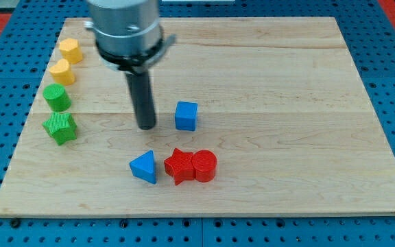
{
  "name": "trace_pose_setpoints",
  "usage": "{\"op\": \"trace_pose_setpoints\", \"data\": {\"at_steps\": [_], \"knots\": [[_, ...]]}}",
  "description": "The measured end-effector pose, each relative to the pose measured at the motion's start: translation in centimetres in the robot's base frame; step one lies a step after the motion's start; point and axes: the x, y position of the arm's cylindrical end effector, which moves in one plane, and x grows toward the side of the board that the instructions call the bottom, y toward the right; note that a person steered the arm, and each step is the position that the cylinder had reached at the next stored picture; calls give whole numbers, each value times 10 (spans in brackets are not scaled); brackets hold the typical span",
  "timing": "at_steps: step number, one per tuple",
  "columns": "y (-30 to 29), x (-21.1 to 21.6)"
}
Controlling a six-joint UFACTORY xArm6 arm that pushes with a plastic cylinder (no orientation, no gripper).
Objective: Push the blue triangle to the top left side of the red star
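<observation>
The blue triangle (144, 167) lies on the wooden board near the view's bottom centre, just left of the red star (179, 166) and apart from it by a narrow gap. My tip (146, 127) rests on the board above the blue triangle, a little above and left of the red star. It touches no block.
A red cylinder (205, 165) touches the red star's right side. A blue cube (186, 115) sits right of my tip. Along the board's left side stand two yellow blocks (70, 50) (62, 71), a green cylinder (57, 97) and a green star (60, 127).
</observation>
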Motion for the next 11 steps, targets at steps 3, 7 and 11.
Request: {"op": "trace_pose_setpoints", "data": {"at_steps": [3,7,11], "knots": [[-5,111],[18,109],[43,14]]}}
